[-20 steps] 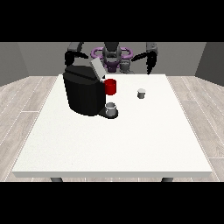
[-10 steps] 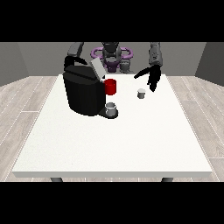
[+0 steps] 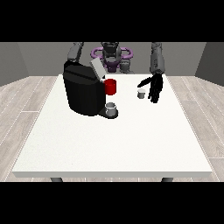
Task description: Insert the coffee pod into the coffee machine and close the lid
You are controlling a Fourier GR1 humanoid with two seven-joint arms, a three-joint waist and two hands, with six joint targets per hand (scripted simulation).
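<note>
White table (image 3: 109, 144): broad, flat, matte top, square-cornered; near half bare. Dark legs show under the near edge. Pale wood-plank floor around it.

Further back, a small grey cup (image 3: 112, 108) sits on the black base tray of the coffee machine (image 3: 84, 89). Cup is short, cylindrical, dull metal look. Machine is a bulky black block with rounded top edges and a smooth, slightly glossy shell. A red cylindrical part (image 3: 111, 86) is fixed to its front face, just above the cup. The machine's grey lid (image 3: 97, 68) is a flat slab, tilted upward and open.

Coffee pod (image 3: 141, 93): small, pale grey, tapered cup shape, standing upright on the table to the right of the machine, well apart from it.

Hand at the view's right (image 3: 154, 88): black, hanging from a grey forearm, fingers straight and pointing down toward the table, thumb spread out toward the pod. Fingers apart, nothing held. Thumb tip is just beside the pod; cannot tell whether it touches.

Hand at the view's left: hidden behind the machine; only a grey arm shows above it. Finger state cannot be told.

Far edge: robot torso, dark grey with a purple ring.
</note>
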